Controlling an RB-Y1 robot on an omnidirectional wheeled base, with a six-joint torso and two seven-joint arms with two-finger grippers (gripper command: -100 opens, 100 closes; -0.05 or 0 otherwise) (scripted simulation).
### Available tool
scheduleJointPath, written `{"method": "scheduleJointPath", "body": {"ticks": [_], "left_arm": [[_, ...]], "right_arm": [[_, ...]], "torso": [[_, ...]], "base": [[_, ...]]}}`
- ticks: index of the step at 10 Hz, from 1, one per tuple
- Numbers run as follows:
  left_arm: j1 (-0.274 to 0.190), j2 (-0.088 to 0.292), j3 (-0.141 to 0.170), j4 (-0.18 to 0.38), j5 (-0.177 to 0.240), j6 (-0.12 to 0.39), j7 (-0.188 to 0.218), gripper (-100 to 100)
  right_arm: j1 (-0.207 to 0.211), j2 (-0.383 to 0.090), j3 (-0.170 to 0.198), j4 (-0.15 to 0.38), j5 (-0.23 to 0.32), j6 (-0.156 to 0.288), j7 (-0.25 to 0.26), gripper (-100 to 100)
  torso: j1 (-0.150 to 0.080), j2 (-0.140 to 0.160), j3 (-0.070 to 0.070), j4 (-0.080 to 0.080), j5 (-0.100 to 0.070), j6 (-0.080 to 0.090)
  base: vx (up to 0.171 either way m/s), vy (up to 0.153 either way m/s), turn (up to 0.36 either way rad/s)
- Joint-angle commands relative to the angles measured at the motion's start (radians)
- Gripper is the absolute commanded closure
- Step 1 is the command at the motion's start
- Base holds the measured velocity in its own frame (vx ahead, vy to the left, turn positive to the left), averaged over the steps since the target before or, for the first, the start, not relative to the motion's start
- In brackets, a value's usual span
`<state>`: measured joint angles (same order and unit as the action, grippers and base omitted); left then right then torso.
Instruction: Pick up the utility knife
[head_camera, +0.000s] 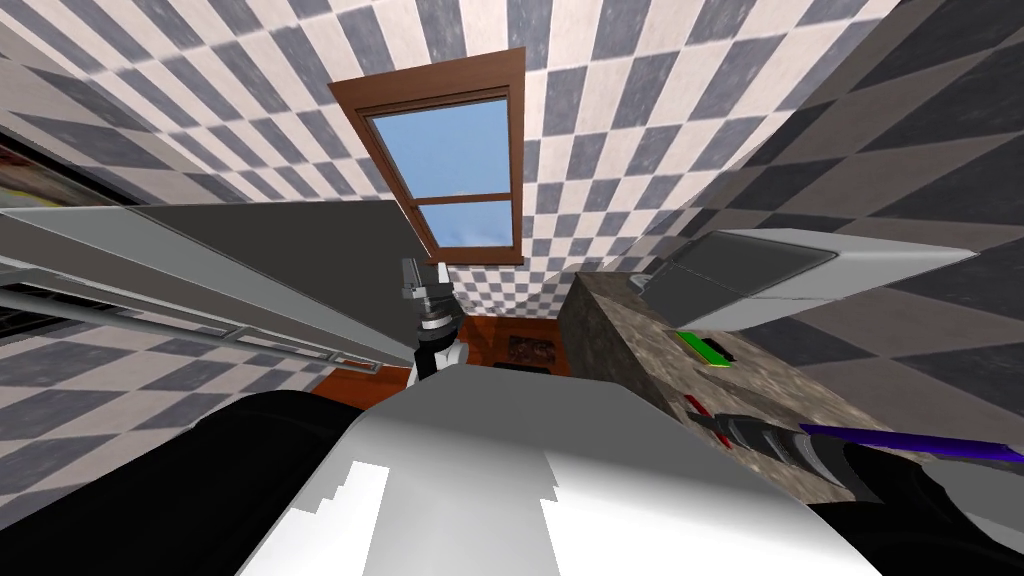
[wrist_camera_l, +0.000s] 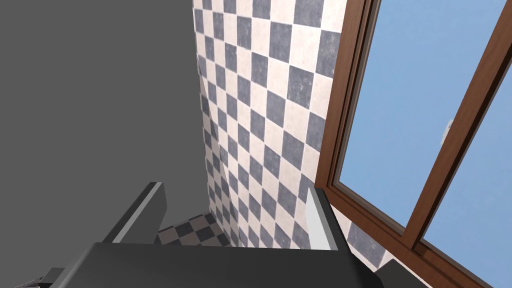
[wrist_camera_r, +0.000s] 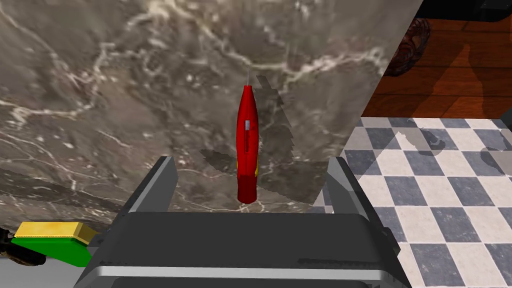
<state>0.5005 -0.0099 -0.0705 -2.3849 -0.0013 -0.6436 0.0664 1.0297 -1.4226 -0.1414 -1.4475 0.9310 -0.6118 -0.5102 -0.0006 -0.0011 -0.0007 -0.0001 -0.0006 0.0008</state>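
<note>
A slim red utility knife (wrist_camera_r: 247, 145) lies on the brown marbled counter (wrist_camera_r: 125, 100), its thin blade tip pointing away from my right hand. My right gripper (wrist_camera_r: 252, 182) hovers over it, open, with one finger on each side of the knife's butt end and a gap to both. In the head view the knife (head_camera: 693, 404) shows as a short red sliver near the counter's (head_camera: 640, 350) front edge, just ahead of my right gripper (head_camera: 722, 432). My left gripper (head_camera: 412, 275) is raised near the window, and it stands open (wrist_camera_l: 235, 210).
A green and yellow object (wrist_camera_r: 52, 242) lies on the counter beside my right hand, also seen as a green block (head_camera: 703, 349) farther back. A grey box-shaped appliance (head_camera: 760, 265) sits at the counter's far end. Reddish-brown wooden floor (wrist_camera_r: 440, 200) lies past the counter's edge.
</note>
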Motion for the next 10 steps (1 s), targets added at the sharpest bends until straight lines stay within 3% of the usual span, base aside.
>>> {"method": "scheduleJointPath", "body": {"ticks": [1,2,3,7,8,9,10], "left_arm": [[0.000,0.000,0.000,0.000,0.000,0.000,0.000,0],[0.000,0.000,0.000,0.000,0.000,0.000,0.000,0],[0.000,0.000,0.000,0.000,0.000,0.000,0.000,0],[0.000,0.000,0.000,0.000,0.000,0.000,0.000,0],[0.000,0.000,0.000,0.000,0.000,0.000,0.000,0],[0.000,0.000,0.000,0.000,0.000,0.000,0.000,0],[0.000,0.000,0.000,0.000,0.000,0.000,0.000,0]], "right_arm": [[-0.005,0.034,0.024,0.014,0.001,0.013,0.026,-100],[-0.003,0.025,0.011,0.014,-0.001,0.003,0.021,-100],[-0.002,0.027,0.012,0.016,-0.002,0.003,0.026,100],[-0.002,0.027,0.012,0.016,-0.002,0.004,0.024,100],[-0.002,0.027,0.012,0.016,-0.002,0.004,0.024,0],[0.008,-0.002,-0.009,-0.001,-0.002,-0.002,0.003,100],[0.016,-0.024,-0.029,-0.010,-0.004,-0.011,-0.012,100]], "torso": [[0.000,0.000,0.000,0.000,0.000,0.000],[0.000,-0.001,-0.001,0.000,0.000,0.000],[0.001,0.000,0.000,0.000,0.000,0.000],[0.000,0.002,0.001,0.000,0.000,0.000],[0.000,0.002,0.001,0.000,0.000,-0.001],[-0.001,0.002,0.001,0.000,0.000,-0.001],[0.000,0.004,0.002,0.001,0.000,0.000]], "base": [[0.070,-0.011,0.128],[0.032,-0.006,0.023],[0.000,0.000,0.000],[0.000,0.000,0.000],[0.000,0.000,0.000],[-0.029,0.012,-0.139],[-0.060,0.019,-0.122]]}}
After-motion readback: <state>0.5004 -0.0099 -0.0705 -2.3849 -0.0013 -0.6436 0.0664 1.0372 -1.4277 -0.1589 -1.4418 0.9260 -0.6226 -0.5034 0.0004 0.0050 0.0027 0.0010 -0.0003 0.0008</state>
